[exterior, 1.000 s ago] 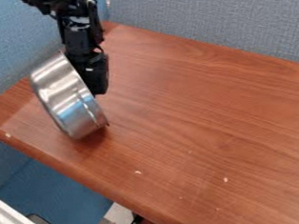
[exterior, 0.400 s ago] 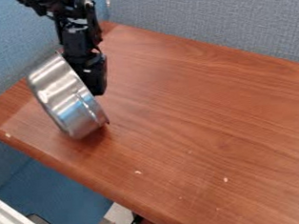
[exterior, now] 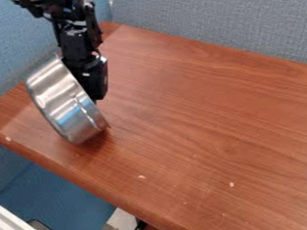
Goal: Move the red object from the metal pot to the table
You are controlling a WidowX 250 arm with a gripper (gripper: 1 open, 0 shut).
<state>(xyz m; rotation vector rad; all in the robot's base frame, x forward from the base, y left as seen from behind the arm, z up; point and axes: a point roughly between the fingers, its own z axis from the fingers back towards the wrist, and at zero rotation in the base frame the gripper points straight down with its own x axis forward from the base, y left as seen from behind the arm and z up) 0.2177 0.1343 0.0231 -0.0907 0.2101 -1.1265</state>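
- We're at the far left corner of the desk (exterior: pixel 208 104), where the metal pot (exterior: pixel 62 101) sits tipped over on its side, its shiny base to the left and its mouth turned to the right, toward the gripper.
- The gripper (exterior: pixel 93 86) hangs steeply nose-down right against the pot's right-hand rim, dark against the wood.
- What's changed: compared with a second ago, the pot has slid and rolled a little to the left, and the gripper has drifted the same way with it. Small shifts, but the pot clearly isn't holding its ground.
- The jaws: they've widened over the last second and have now settled part-way open. From this angle we can't make out anything between them.
- The red object: we can't see it anywhere. It isn't lying on the bare wood, and the pot's mouth is hidden from us, so our guess is that it's still inside or masked by the gripper.
- What that means: we read this as the reach into the pot, not yet a lift-out. Nothing red has reached the desk, so the task looks barely begun.
- The worry is the pot itself: lying on its curved wall, it will likely roll again if nudged, carrying the piece away from the jaws.
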